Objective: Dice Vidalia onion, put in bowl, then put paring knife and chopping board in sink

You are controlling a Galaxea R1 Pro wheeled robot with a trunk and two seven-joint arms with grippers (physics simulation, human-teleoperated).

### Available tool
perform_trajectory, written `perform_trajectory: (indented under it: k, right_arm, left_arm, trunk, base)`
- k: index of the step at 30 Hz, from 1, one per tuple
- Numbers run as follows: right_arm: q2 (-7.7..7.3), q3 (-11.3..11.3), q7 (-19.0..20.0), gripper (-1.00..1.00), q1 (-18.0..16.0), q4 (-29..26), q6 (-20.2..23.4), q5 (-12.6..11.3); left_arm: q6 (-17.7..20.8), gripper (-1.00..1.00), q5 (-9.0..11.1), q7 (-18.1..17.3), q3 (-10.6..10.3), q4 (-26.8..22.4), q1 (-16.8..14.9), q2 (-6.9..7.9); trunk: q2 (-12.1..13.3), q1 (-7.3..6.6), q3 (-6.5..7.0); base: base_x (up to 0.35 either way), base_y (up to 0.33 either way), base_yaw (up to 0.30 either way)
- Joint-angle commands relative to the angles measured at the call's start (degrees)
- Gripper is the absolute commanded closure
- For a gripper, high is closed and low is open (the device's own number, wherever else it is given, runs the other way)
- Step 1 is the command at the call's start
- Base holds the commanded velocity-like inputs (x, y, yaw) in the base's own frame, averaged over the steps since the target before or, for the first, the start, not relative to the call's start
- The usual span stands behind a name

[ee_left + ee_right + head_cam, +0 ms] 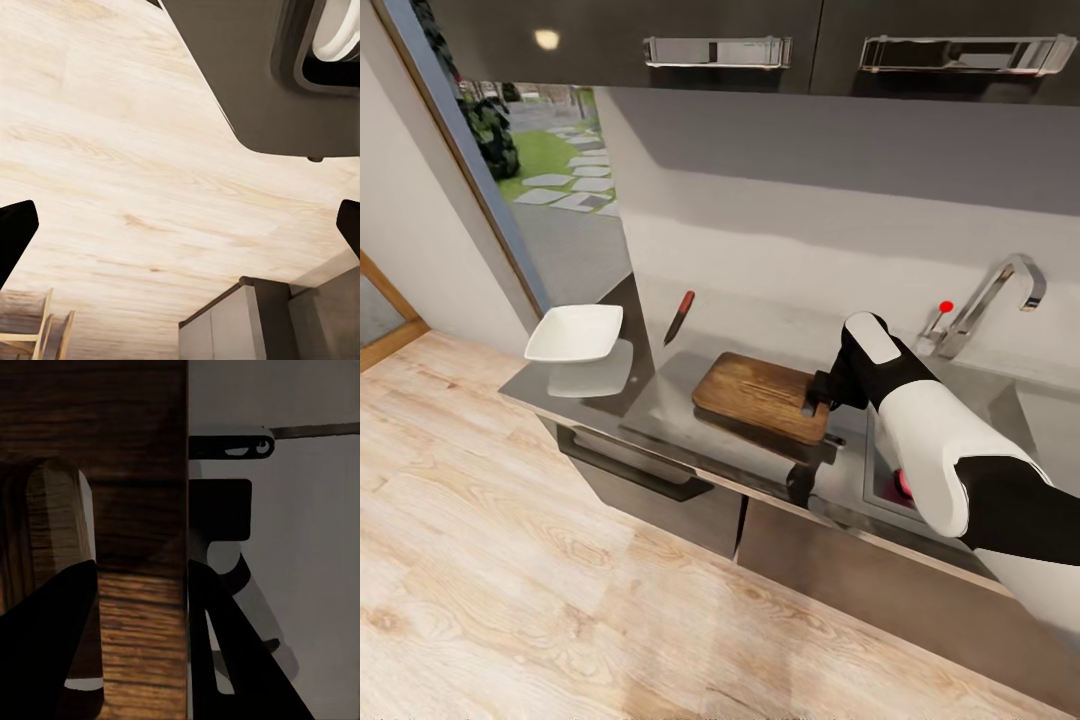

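A: Where is the right gripper (822, 392) just now?

B: At the near end of the chopping board (760, 395), the end towards the sink (1000, 400). In the right wrist view one finger (52, 652) lies over the wood and the other (240, 660) over the grey countertop (300, 510) beside it, so the jaws straddle the board's (112, 472) edge, part open. Whether the pads actually bite the wood, I cannot tell.

A: And the left gripper (180, 225)?

B: Its two dark fingertips (15, 232) stand wide apart with nothing between them, only wooden floor (112, 150) beyond.

A: Where do the other things sit from the right gripper?

B: The paring knife (679, 317) lies beyond the board's far end, well apart from the fingers. The bowl (575, 333) is farther out again, at the countertop's (660, 400) end. Something small and red shows in the basin close behind the arm; too hidden to name.

A: How will the board handle?

B: Stiff and fairly heavy for a pinch grip, I'd judge, and smooth on a glossy top, so it may slide rather than lift. Taken by one end, its weight would lever against the fingers. The slot handle (45, 547), right by the finger, looks the surest hold, or a deep bite over the edge
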Motion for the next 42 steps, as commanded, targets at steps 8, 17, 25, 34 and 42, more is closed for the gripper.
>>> perform_trajectory:
  k: [8, 17, 25, 34, 42]
  right_arm:
    - [-0.01, 0.2, -0.4, 1.00, 0.0, 0.0, 0.5, -0.3]
    - [-0.01, 0.2, -0.4, 1.00, 0.0, 0.0, 0.5, -0.3]
    - [-0.01, 0.2, -0.4, 1.00, -0.1, 0.0, 0.5, -0.3]
    - [-0.01, 0.2, -0.4, 1.00, 0.0, 0.0, 0.5, -0.3]
    - [-0.01, 0.2, -0.4, 1.00, 0.0, 0.0, 0.5, -0.3]
  left_arm:
    - [-0.1, -1.00, 0.1, 0.0, 0.0, -0.1, 0.0, -0.02]
    - [-0.1, -1.00, 0.1, 0.0, 0.0, -0.1, 0.0, -0.03]
    - [-0.1, -1.00, 0.1, 0.0, 0.0, -0.1, 0.0, -0.02]
    - [-0.1, -1.00, 0.1, 0.0, 0.0, -0.1, 0.0, -0.03]
    - [-0.1, -1.00, 0.1, 0.0, 0.0, -0.1, 0.0, -0.01]
  trunk:
    - [-0.1, 0.03, -0.58]
    - [-0.1, 0.03, -0.72]
    - [-0.1, 0.03, -0.85]
    - [-0.1, 0.03, -1.14]
    - [-0.1, 0.03, -1.16]
  base:
    - [0.000, 0.000, 0.000]
    - [0.000, 0.000, 0.000]
    - [0.000, 0.000, 0.000]
    - [0.000, 0.000, 0.000]
    - [0.000, 0.000, 0.000]
